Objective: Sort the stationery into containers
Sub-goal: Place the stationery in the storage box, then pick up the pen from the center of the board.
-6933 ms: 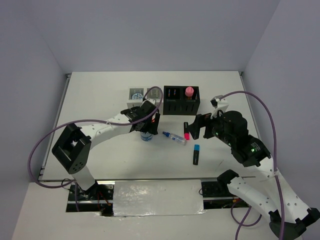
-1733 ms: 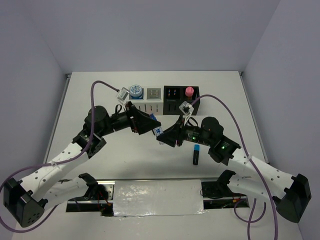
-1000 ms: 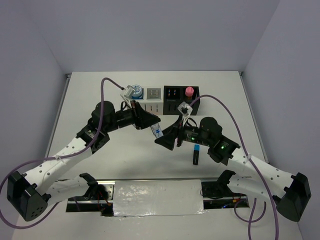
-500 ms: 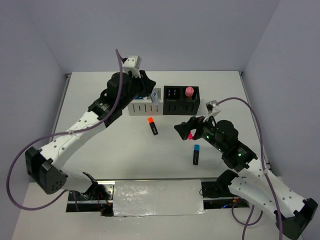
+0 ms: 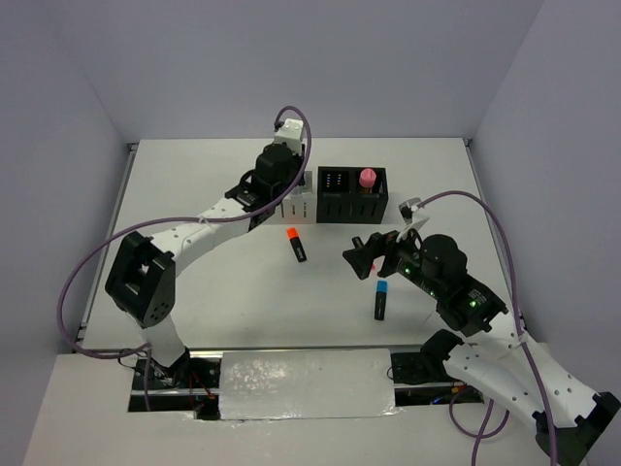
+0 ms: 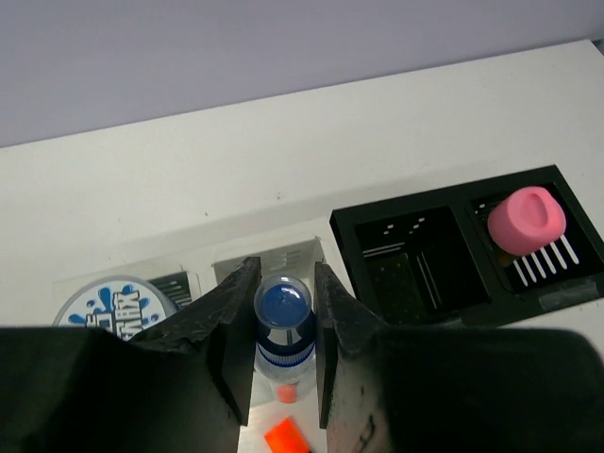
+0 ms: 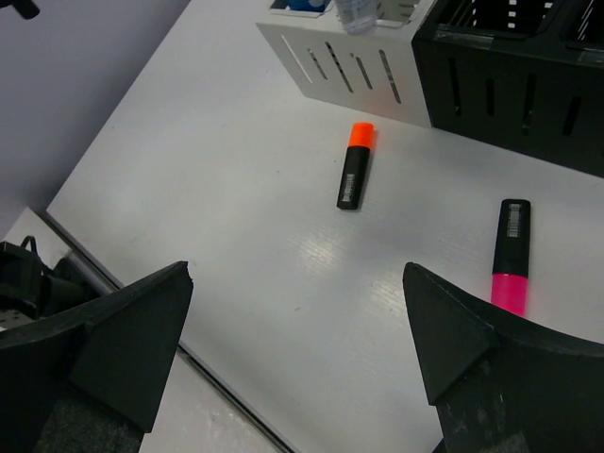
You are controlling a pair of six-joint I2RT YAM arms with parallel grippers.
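My left gripper [image 6: 283, 276] is shut on the clear blue-capped tube [image 6: 283, 326], held upright over the right compartment of the white organiser [image 6: 300, 253]. A blue-white disc [image 6: 113, 304] lies in its left compartment. The black organiser [image 6: 400, 211] holds the pink capped cylinder [image 6: 526, 219] in its right compartment. From above, the left gripper [image 5: 289, 189] hangs over the white organiser [image 5: 304, 210]. My right gripper [image 7: 297, 340] is open and empty above the table. The orange highlighter [image 7: 354, 166], pink highlighter [image 7: 511, 257] and blue highlighter [image 5: 380, 300] lie on the table.
The black organiser [image 5: 352, 195] stands right beside the white one at the back middle. Grey walls close in the table [image 5: 194, 291] at the back and both sides. A metal strip [image 5: 306, 382] runs along the near edge between the arm bases.
The left arm carried the tube from mid-table back over the white organiser. The right arm drew back to the right, jaws opened wide.
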